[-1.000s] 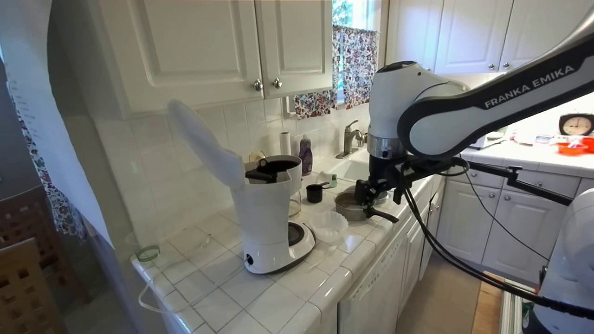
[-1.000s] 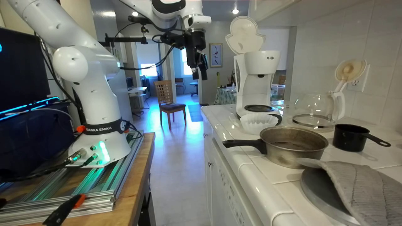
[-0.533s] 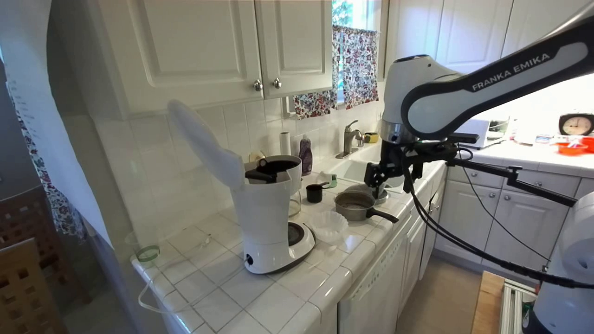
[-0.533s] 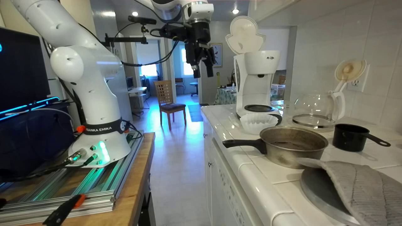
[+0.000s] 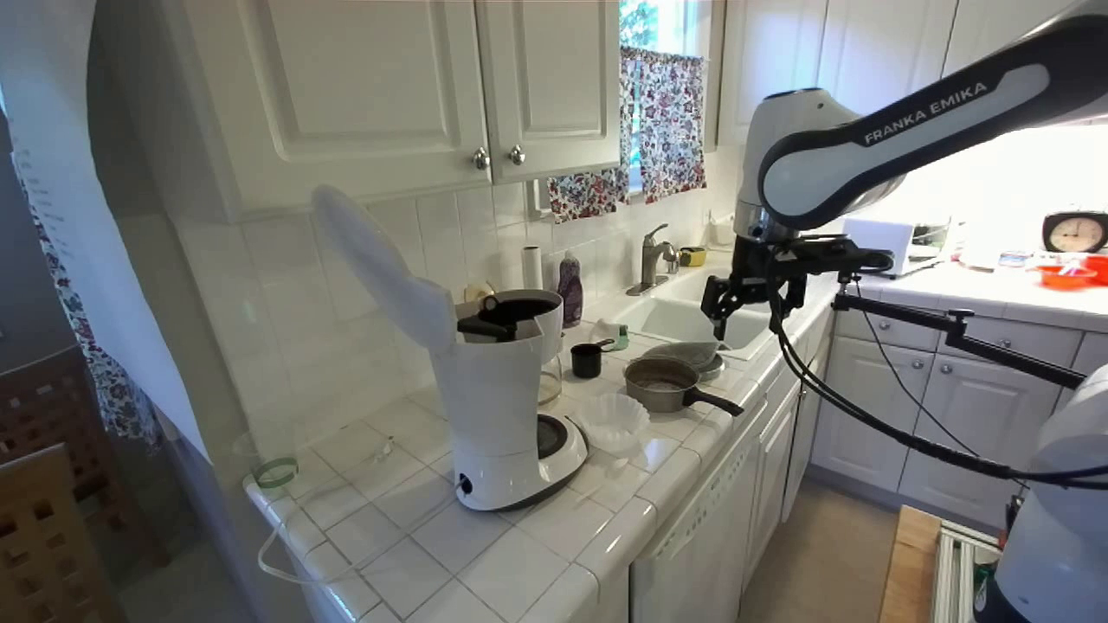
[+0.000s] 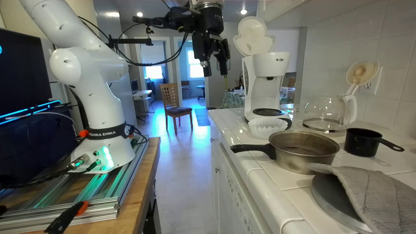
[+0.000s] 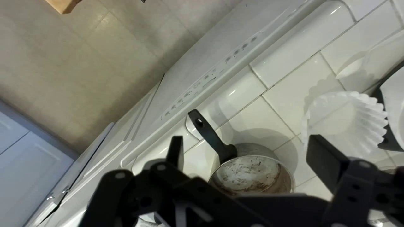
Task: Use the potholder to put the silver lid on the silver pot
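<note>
On the white tiled counter (image 6: 281,178) at right, a grey quilted-cloth potholder (image 6: 380,196) partly covers the round silver metal lid (image 6: 333,198), nearer me than the shallow silver metal pot (image 6: 299,161), while to the left the black two-fingered gripper (image 6: 215,71) hangs, jaws parted.

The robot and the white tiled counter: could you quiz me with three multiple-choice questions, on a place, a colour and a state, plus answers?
1. Where is the round silver metal lid relative to the shallow silver metal pot? A) on top; B) inside; C) beside it, partly under the grey quilted potholder.
2. What colour is the pot's long handle? A) black; B) red; C) white.
3. How are the robot's black fingers? A) pinched shut; B) apart, holding nothing; C) gripping the handle.

1 C: in an exterior view the potholder overlaps the lid, beside the pot.
2 A: all views show it black.
3 B: the wrist view shows a gap, nothing gripped.
</note>
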You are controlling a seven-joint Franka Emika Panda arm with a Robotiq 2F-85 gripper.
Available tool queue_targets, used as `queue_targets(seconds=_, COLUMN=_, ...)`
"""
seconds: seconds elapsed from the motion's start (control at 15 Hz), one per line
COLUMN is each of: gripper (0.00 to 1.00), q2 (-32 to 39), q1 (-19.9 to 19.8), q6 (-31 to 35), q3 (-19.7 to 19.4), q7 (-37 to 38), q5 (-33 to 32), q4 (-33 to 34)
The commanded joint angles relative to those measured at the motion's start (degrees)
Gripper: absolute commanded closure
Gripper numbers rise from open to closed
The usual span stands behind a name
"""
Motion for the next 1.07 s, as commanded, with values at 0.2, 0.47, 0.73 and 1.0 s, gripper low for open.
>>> queue_targets(seconds=0.2, gripper=0.00, q2=7.49, q1=-4.00, q6=1.26, q3=-3.05, q7=-4.65, q5=-6.95, q4=6.05)
queue_targets(seconds=0.47, gripper=0.00, q2=7.08, q1=-3.68, q6=0.77, q3=-4.05, q7=-4.63, q5=-8.02, q4=5.73)
queue_targets(seconds=0.73, gripper=0.00, q2=7.44, q1=-3.53, q6=0.78, q3=-4.33, q7=-4.84, q5=-8.15, q4=5.92)
queue_targets(seconds=1.0, gripper=0.00, q2=6.12, q1=-2.79, q6=1.74, q3=-4.22, q7=-7.40, q5=-9.10, q4=4.76)
